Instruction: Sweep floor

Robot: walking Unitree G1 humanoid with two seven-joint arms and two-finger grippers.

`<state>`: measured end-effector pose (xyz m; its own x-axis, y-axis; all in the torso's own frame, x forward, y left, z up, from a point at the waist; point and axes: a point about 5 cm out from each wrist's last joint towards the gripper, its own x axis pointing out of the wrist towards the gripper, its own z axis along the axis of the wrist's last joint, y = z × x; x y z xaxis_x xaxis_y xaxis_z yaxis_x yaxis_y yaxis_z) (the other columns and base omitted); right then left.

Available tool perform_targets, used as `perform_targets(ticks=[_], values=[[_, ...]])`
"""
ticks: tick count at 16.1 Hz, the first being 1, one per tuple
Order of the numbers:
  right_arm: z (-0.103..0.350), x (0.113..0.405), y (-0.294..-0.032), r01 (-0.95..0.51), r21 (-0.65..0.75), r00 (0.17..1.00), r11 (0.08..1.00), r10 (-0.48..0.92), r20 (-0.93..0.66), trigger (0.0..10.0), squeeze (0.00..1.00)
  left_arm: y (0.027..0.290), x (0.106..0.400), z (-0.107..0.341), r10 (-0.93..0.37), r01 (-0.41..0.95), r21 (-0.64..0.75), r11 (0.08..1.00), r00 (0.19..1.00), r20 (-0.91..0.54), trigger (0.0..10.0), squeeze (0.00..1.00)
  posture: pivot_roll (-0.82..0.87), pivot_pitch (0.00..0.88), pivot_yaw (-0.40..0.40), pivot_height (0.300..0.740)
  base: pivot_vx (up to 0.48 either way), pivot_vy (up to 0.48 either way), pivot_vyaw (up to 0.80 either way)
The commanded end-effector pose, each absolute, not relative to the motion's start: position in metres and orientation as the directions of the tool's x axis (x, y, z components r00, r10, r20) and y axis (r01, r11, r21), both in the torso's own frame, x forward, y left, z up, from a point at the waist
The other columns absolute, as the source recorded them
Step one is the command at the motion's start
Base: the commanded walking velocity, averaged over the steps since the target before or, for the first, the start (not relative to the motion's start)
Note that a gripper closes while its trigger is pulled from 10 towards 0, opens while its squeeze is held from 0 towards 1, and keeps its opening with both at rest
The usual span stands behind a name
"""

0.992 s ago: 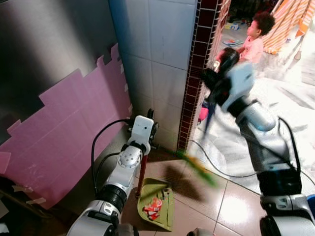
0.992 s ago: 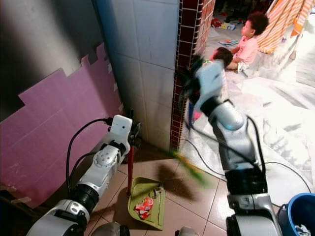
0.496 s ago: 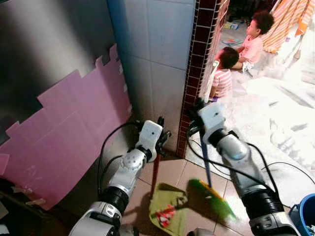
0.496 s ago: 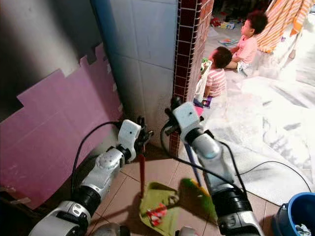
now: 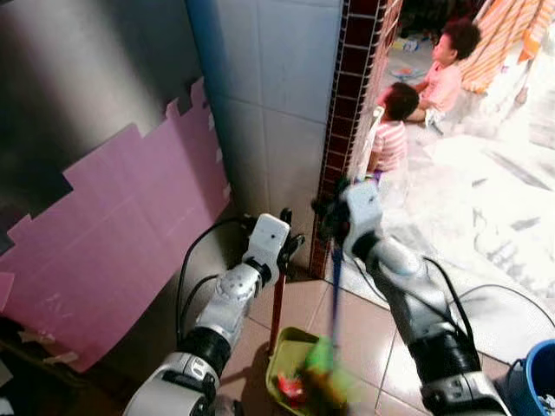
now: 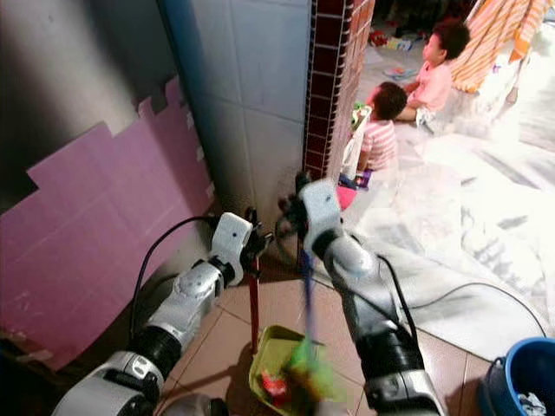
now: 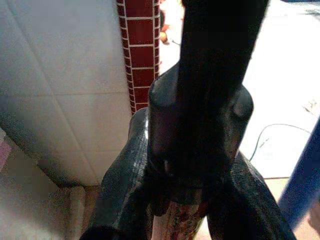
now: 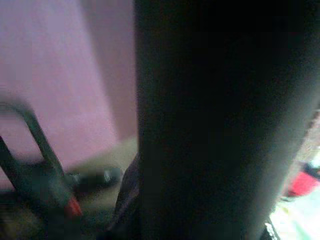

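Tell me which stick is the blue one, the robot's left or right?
The right end effector holds the blue stick, the broom handle. The left end effector holds the red dustpan handle.

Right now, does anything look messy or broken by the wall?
Yes. The pink sheet on the wall has a jagged, stepped top edge, as if pieces are missing, and bits of tape hang off its bottom corner.
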<state>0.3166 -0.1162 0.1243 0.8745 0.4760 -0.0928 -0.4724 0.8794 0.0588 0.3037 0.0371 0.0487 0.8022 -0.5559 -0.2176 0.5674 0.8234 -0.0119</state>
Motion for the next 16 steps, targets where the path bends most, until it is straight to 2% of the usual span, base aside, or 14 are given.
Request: perform_targets(ticks=[1,3,5,6,8,9,11,16], values=[[0.164,0.323,-0.112,-0.504,0.157,0.864,0.849,0.496,0.091,10.0,0.00,0.042,0.294,0.027,-0.532,0.551,-0.042,0.833,0.779,-0.331,10.0,0.00,-0.09,0.000,0.067,0.740,0.000,0.000,0.00],[0.179,0.323,-0.117,-0.509,0.207,0.859,0.836,0.476,0.188,10.0,0.00,0.043,0.298,0.032,-0.513,0.519,-0.065,0.852,0.804,-0.303,10.0,0.00,-0.09,0.000,0.062,0.740,0.000,0.000,0.00],[0.188,0.322,-0.123,-0.497,0.174,0.860,0.850,0.455,0.232,10.0,0.00,0.046,0.304,0.039,-0.485,0.472,-0.115,0.874,0.836,-0.258,10.0,0.00,-0.09,0.000,0.061,0.740,0.000,0.000,0.00],[0.192,0.323,-0.125,-0.486,0.136,0.860,0.863,0.445,0.248,10.0,0.00,0.048,0.306,0.042,-0.469,0.451,-0.128,0.883,0.848,-0.249,10.0,0.00,-0.09,0.000,0.062,0.740,0.000,0.000,0.00],[0.201,0.324,-0.133,-0.437,-0.030,0.861,0.899,0.428,0.274,10.0,0.00,0.058,0.312,0.046,-0.422,0.411,-0.094,0.907,0.875,-0.237,10.0,0.00,-0.09,0.000,0.062,0.740,0.000,0.000,0.00],[0.202,0.325,-0.136,-0.414,-0.047,0.867,0.909,0.410,0.283,10.0,0.00,0.063,0.314,0.049,-0.401,0.387,-0.106,0.916,0.888,-0.224,10.0,0.00,-0.09,0.000,0.062,0.740,0.000,0.000,0.00],[0.199,0.327,-0.149,-0.348,-0.035,0.895,0.937,0.344,0.285,10.0,0.00,0.075,0.316,0.052,-0.367,0.348,-0.124,0.929,0.909,-0.200,10.0,0.00,-0.09,0.000,0.065,0.740,0.000,0.000,0.00],[0.199,0.327,-0.159,-0.267,-0.067,0.907,0.961,0.274,0.318,10.0,0.00,0.089,0.311,0.047,-0.330,0.313,-0.111,0.943,0.921,-0.205,10.0,0.00,-0.09,0.000,0.066,0.740,0.000,0.000,0.00]])
